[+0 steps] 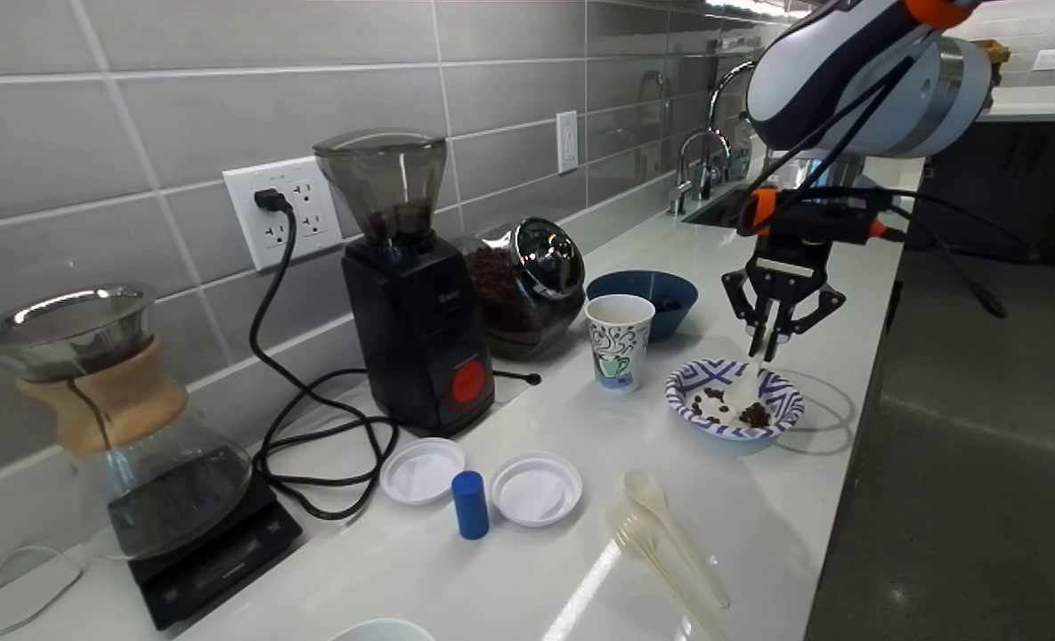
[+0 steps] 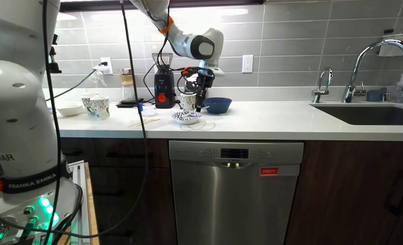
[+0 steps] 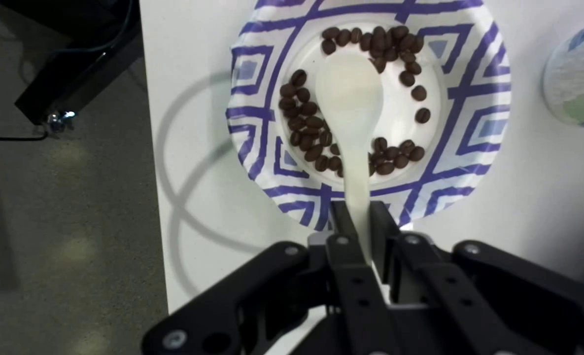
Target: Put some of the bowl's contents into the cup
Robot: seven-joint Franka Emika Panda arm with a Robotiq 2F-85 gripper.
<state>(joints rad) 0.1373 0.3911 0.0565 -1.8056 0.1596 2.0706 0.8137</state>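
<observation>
The pincer (image 3: 359, 212) is pinching the handle of a pale spoon (image 3: 351, 88), its two fingers pressing from either side and nearly meeting, with just the handle between them. The spoon's head is pointing down into the patterned bowl (image 3: 479, 129), which is sitting on the white table (image 1: 456, 579) below the pincer, near the edge. Whether the spoon is touching the bowl's bottom, I cannot tell. Coffee beans (image 3: 314, 122) are lying on that bottom around the spoon's head, mostly in clumps, with a few single ones curving down the right side in the wrist view.

The paper cup (image 1: 620, 347) is standing upright on the table near the patterned bowl, with a gap between them; the wrist view is catching only part of its side at the right edge. In an exterior view, the blue bowl (image 1: 671, 322) is sitting partly hidden behind the cup.

In an exterior view, a fork (image 1: 638, 532) and a second spoon (image 1: 647, 491) are lying side by side on the table, and a blue tube (image 1: 471, 505) is standing between two white lids (image 1: 423, 470). A black grinder (image 1: 416, 329) and a glass jar (image 1: 518, 303) are standing along the tiled wall (image 1: 287, 116). In an exterior view, two more cups (image 2: 100, 107) are standing close together near a white bowl (image 2: 69, 109).
</observation>
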